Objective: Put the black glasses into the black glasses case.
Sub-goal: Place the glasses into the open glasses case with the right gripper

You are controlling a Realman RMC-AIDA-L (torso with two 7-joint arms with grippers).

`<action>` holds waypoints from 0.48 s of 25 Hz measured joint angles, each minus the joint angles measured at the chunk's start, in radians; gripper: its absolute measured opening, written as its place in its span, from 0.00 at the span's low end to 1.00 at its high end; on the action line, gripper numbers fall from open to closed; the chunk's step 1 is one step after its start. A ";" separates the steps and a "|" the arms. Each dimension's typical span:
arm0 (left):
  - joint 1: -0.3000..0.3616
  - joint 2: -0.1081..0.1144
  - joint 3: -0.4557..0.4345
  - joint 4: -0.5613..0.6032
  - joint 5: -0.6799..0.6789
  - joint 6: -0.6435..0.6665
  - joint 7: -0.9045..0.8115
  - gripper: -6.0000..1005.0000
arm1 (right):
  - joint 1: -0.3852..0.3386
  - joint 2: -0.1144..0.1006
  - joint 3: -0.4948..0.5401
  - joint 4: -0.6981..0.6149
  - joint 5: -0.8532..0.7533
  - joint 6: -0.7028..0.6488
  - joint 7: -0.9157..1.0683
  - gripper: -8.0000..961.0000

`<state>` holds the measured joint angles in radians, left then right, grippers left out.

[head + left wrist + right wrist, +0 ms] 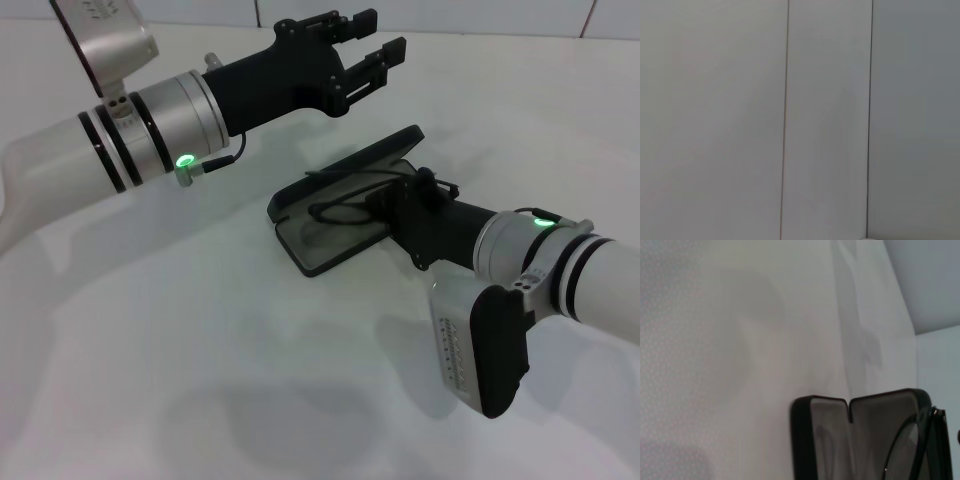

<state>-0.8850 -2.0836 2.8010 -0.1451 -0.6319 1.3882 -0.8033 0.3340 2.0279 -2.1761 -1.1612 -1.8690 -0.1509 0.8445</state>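
My right gripper (385, 200) sits at centre-right of the head view, reaching over the open black glasses case (330, 240) on the white tabletop (200, 350). The right wrist view shows none of its fingers, but in the head view they are nearly shut, most likely clamped on the glasses. The black glasses (340, 210) appear only as thin dark loops above the case's grey-lined tray, just at the gripper's front (whether they touch the lining I cannot make out). The right wrist view also shows the notched grey interior of the case and one lens rim, cut off at the lower right edge. My left gripper (372, 42) hangs at upper centre, fingers apart, holding nothing. The left wrist view shows only pale wall panels (830, 120).
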 joint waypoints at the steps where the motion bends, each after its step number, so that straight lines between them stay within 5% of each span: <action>1: 0.001 0.000 0.000 0.000 0.000 0.000 0.000 0.48 | 0.005 0.000 -0.005 0.007 -0.003 0.001 -0.001 0.13; 12: 0.006 0.001 0.000 -0.002 0.000 0.001 0.003 0.48 | -0.013 0.000 -0.058 0.015 -0.040 0.006 -0.001 0.13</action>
<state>-0.8792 -2.0822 2.8010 -0.1474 -0.6320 1.3895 -0.8004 0.3206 2.0280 -2.2346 -1.1461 -1.9087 -0.1453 0.8436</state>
